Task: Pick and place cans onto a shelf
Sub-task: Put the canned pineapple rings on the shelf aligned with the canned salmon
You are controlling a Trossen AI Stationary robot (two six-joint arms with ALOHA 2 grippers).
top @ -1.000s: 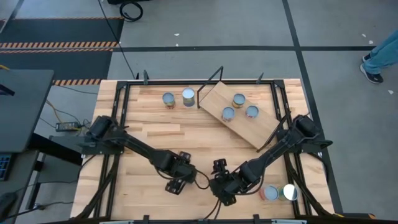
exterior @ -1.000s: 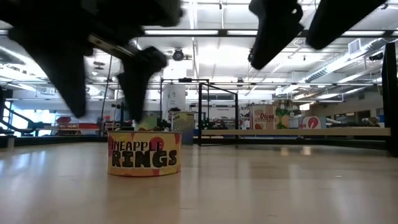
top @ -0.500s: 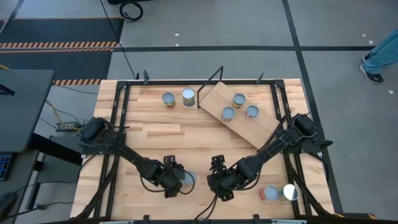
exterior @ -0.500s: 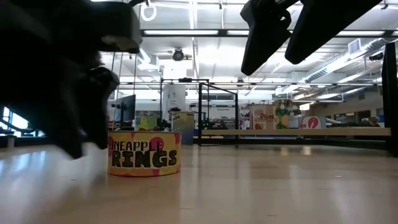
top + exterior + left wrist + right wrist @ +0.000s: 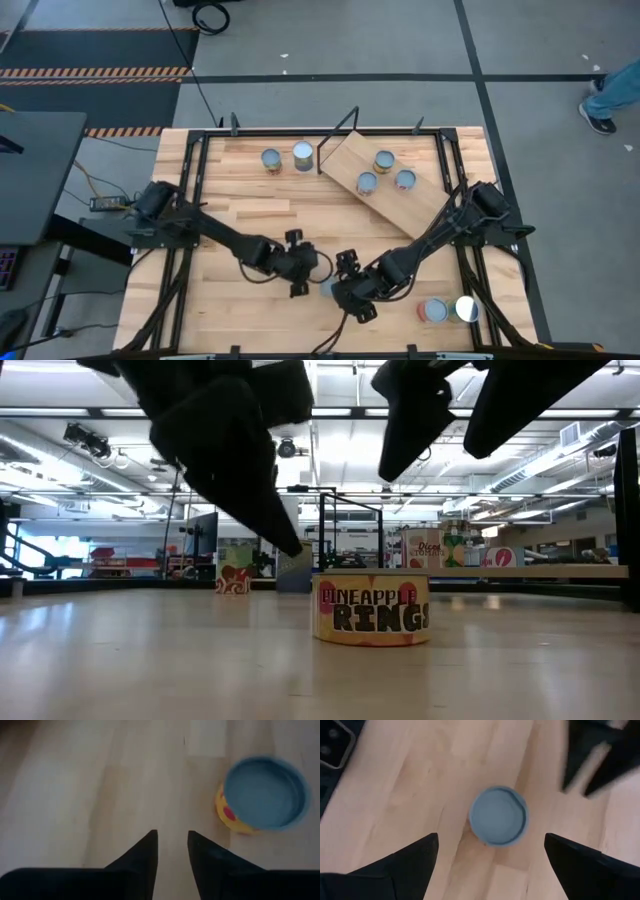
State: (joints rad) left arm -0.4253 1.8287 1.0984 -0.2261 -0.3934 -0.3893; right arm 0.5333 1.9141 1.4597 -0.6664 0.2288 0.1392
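Two claws sit close together near the front edge of the surface; from the high view I see the left claw just beside the right claw, three cans on the shelf. Low view: the pineapple-rings can stands upright on the surface, nothing gripping it. Left wrist view: fingers nearly together, holding nothing, can beside them. Right wrist view: fingers spread wide, hanging above the can, not touching.
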